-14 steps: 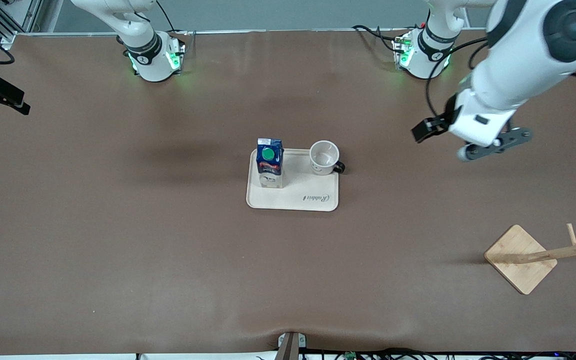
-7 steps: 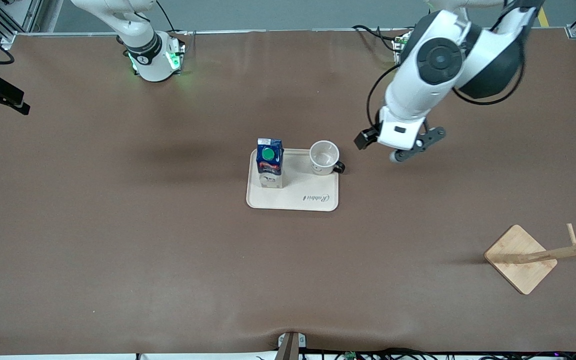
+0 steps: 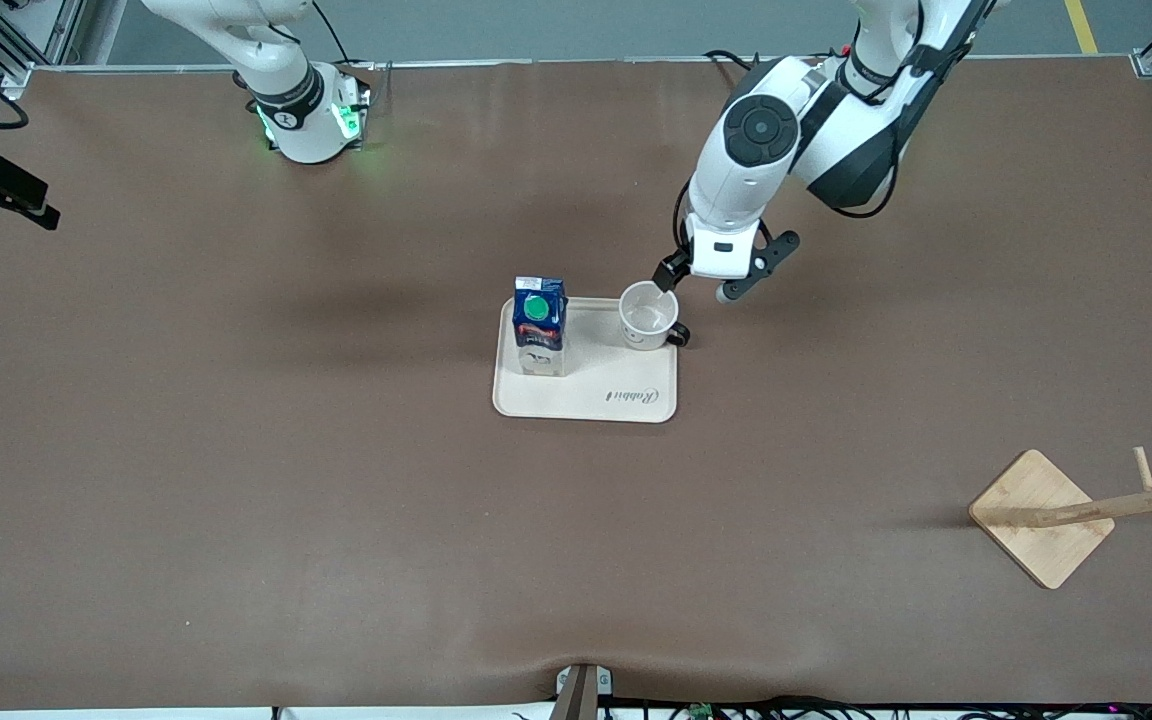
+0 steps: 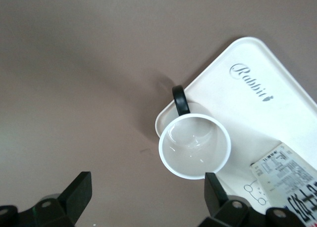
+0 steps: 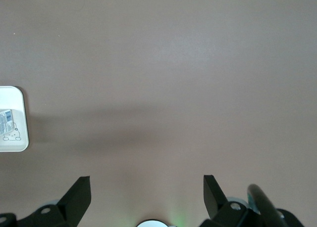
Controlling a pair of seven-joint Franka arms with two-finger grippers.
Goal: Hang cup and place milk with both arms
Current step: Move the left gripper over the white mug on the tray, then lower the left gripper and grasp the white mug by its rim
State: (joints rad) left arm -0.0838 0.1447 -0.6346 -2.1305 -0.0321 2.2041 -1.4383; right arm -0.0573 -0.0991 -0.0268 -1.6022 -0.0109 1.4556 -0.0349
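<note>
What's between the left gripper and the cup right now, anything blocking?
Nothing visible. The left gripper is open, over the table just off the tray's corner, and the cup sits on that corner with its mouth clear. The milk stands on the tray toward the right arm's end, apart from the cup.

One cup (image 3: pixel 648 314), one milk (image 3: pixel 540 325) and one tray (image 3: pixel 586 398) are sitting on the surface (image 3: pixel 236 450). One wooden rack (image 3: pixel 1076 515) is standing there too.

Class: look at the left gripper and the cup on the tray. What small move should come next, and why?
Probably ease the left gripper down over the cup to straddle its rim: its fingers are open and empty, hovering by the cup, which stands upright on the tray with its handle off the edge. The right arm waits.
</note>
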